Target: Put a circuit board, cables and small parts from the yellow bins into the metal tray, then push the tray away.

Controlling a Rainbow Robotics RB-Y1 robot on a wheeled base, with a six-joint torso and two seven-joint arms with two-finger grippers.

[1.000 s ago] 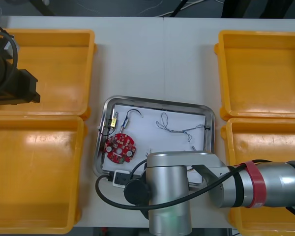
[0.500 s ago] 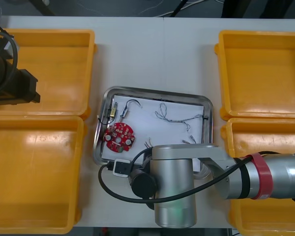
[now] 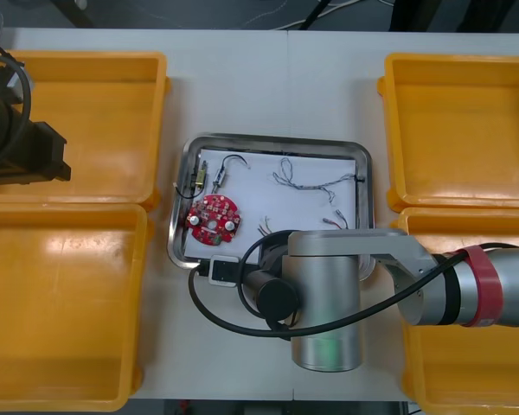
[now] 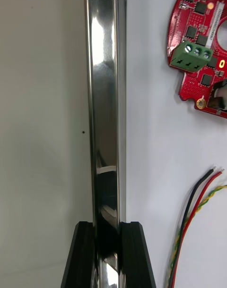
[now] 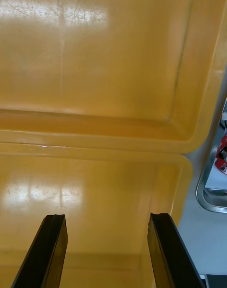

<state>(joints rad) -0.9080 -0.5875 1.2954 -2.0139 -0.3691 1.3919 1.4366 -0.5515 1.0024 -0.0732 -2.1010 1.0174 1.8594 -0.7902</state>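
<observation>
The metal tray [image 3: 277, 138], white inside, lies between the yellow bins. In it are a round red circuit board [image 3: 212, 219], a black cable [image 3: 223, 168], a twisted blue and white cable [image 3: 311, 183] and a red and yellow cable [image 3: 264, 227]. My right arm [image 3: 324, 294] covers the tray's near edge. In the right wrist view my right gripper [image 4: 108, 255] is shut on the tray's shiny rim [image 4: 105, 104]; beyond the rim lie the board [image 4: 201, 42] and the red and yellow cable [image 4: 194, 212]. My left gripper [image 5: 108, 250] hangs open over the left bins.
Two yellow bins [image 3: 95, 130] [image 3: 60, 303] stand left of the tray and two more [image 3: 458, 130] [image 3: 432, 233] right of it. My left arm [image 3: 17, 143] is parked at the far left. Bare table [image 3: 277, 78] stretches beyond the tray's far edge.
The tray has slid away from me across the table, its contents riding along. My right arm has moved forward and a little right with the rim in its fingers. The left arm has not moved.
</observation>
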